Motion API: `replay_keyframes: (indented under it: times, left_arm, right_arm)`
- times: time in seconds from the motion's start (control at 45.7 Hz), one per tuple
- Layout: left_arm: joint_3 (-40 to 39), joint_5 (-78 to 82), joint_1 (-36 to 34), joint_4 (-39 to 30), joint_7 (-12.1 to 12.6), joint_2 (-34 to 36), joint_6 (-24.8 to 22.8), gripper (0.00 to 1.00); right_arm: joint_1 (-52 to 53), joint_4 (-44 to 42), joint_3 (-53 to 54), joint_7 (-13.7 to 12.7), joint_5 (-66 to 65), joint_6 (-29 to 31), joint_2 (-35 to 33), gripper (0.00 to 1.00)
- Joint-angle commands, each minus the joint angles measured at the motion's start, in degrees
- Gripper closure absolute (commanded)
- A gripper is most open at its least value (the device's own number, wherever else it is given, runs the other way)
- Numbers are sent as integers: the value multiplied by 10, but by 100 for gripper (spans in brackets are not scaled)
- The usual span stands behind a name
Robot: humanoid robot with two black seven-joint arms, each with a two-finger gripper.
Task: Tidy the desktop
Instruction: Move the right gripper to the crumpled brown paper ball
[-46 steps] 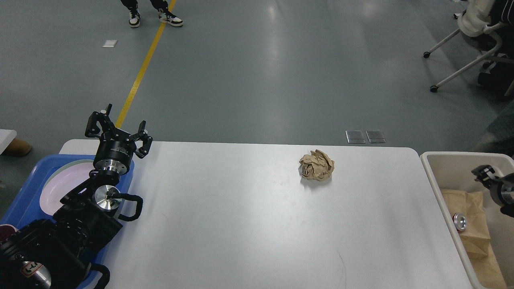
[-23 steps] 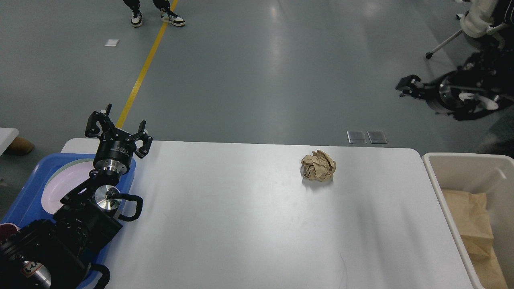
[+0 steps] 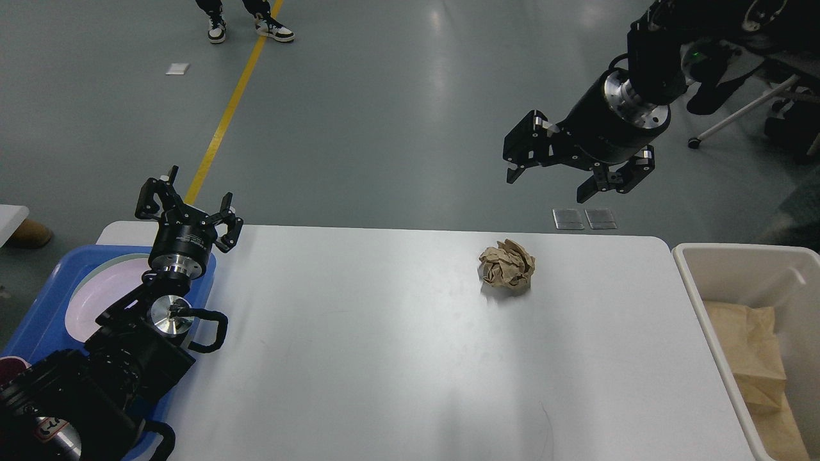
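The white desktop (image 3: 384,333) fills the lower part of the head view. A crumpled ball of brown paper (image 3: 507,267) lies on it near the far edge, right of centre. My right gripper (image 3: 548,179) hangs open in the air above and a little to the right of the ball, with nothing between its fingers. At the table's far left corner my left gripper (image 3: 186,205) stands open and empty, over the edge of a blue tray (image 3: 45,307).
The blue tray holds a pale plate (image 3: 106,294). A beige bin (image 3: 705,275) with brown paper (image 3: 756,358) inside stands against the table's right edge. A person's feet (image 3: 250,25) and a rolling chair (image 3: 756,102) are on the grey floor beyond.
My right arm has risen out of the beige bin and swung left, ending above the paper ball with its gripper open. The left arm has not moved.
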Motion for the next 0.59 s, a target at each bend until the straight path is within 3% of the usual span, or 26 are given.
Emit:
replay_keyframes:
  times: [0.0,0.35,0.569]
  left_arm:
    - [0,0,0,0,0,0,0,4]
    - [0,0,0,0,0,-1,0,4]
    - [0,0,0,0,0,0,0,3]
  right_arm:
    - [-44,-12,1,-1,0,-41,0,0]
    - [-314,-96,26,-4,-1,-332,29,0]
    - [-422,-222,50,-4,0,-389,79,0]
